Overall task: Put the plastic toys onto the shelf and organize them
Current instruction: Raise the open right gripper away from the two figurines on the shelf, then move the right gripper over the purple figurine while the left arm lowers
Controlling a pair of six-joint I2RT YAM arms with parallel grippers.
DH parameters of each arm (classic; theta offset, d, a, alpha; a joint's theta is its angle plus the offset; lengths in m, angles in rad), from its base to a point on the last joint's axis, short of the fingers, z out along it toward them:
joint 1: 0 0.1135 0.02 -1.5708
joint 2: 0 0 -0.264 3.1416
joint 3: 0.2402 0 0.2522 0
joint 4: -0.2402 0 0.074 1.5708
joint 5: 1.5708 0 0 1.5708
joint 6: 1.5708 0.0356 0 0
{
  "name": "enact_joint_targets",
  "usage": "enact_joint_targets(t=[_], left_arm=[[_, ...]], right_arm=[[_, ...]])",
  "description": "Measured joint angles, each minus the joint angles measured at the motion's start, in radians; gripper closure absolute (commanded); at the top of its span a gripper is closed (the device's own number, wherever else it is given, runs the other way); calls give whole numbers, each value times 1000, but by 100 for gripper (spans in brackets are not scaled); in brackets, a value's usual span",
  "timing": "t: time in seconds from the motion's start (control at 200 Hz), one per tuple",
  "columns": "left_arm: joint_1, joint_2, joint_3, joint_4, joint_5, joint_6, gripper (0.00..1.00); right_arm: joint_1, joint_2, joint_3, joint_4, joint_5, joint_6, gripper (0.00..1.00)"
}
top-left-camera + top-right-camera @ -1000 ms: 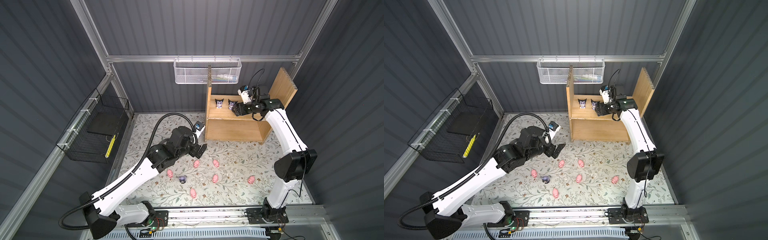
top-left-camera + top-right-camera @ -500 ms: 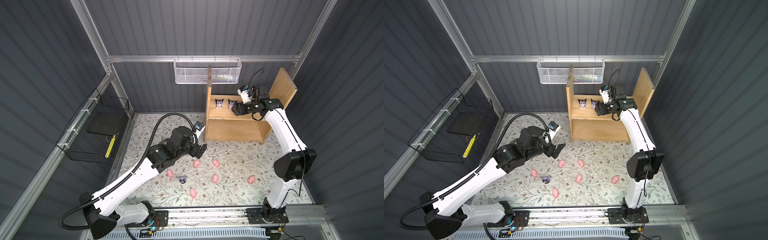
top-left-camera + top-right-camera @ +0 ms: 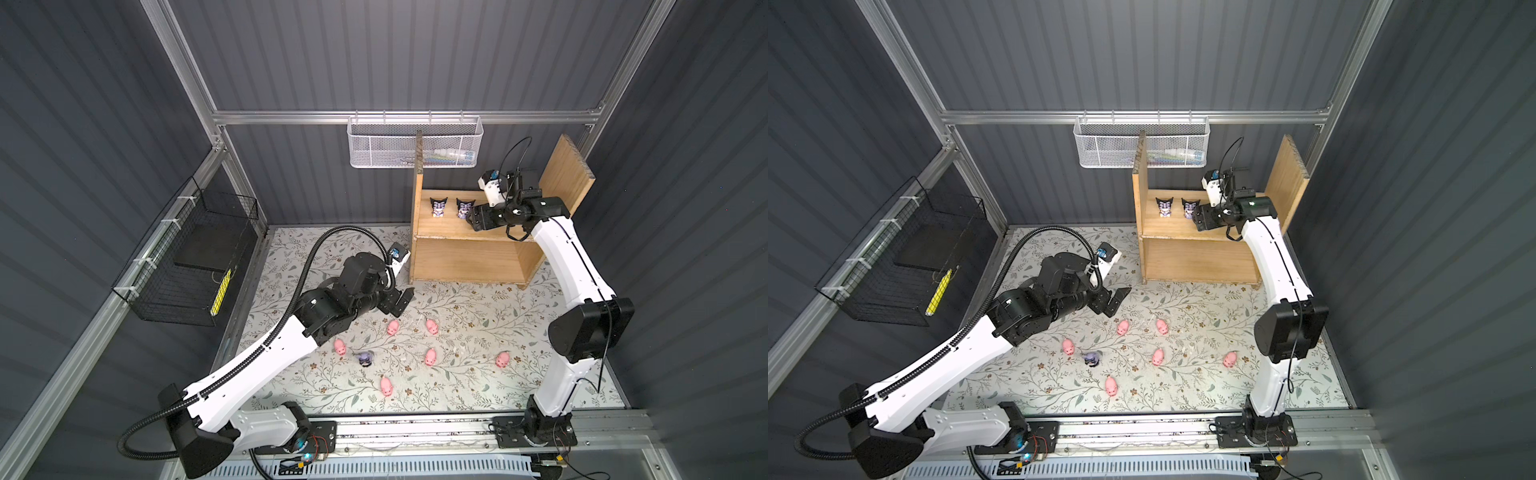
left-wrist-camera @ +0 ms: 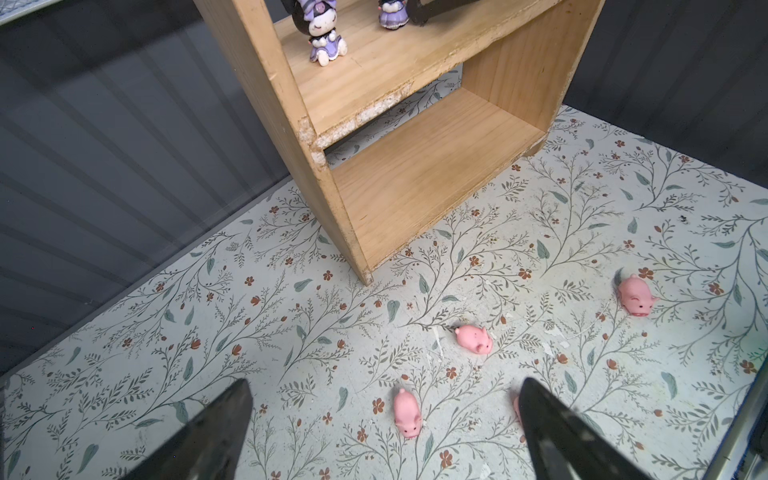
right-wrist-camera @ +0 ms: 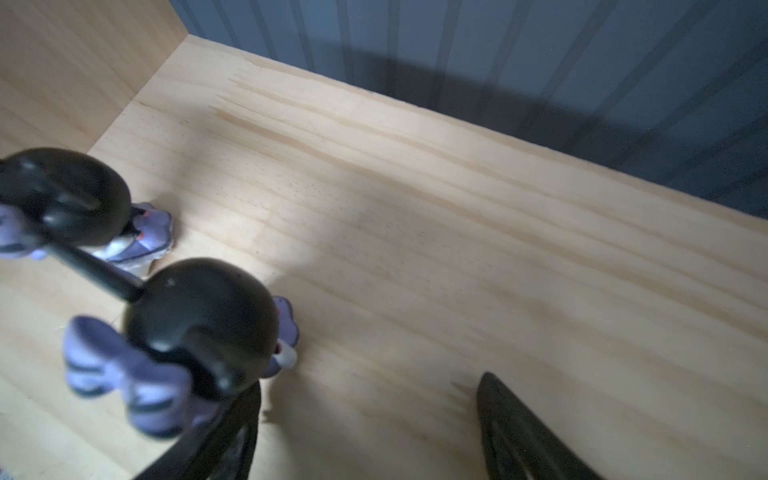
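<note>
We have two black-hooded, purple-bodied plastic figurines (image 3: 439,206) on the light wooden shelf's (image 3: 457,259) upper level. Six pink plastic pigs (image 3: 430,356) and a lavender-hooded figurine (image 3: 365,358) lie on the floral tabletop (image 3: 469,316) (left jaws and right jaws both open, empty).

The flowered tabletop (image 3: 457,390) carries the wooden shelf (image 3: 465,259) against the back wall. Six pink pigs (image 3: 430,356) and one lavender-hooded figurine (image 3: 365,358) lie scattered before it. Two black-hooded figurines (image 3: 437,207) stand side by side on the shelf's upper level.
</note>
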Motion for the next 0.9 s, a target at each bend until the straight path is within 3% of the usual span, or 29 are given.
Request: enact_joint_targets(t=[0.385,0.896], left_arm=[[0,0,0,-14,0,0,0],[0,-77,-20,-35,-68,-44,0]], right_arm=[[-1,-8,-9,0,0,1,20],[24,-203,-137,-31,26,39,18]])
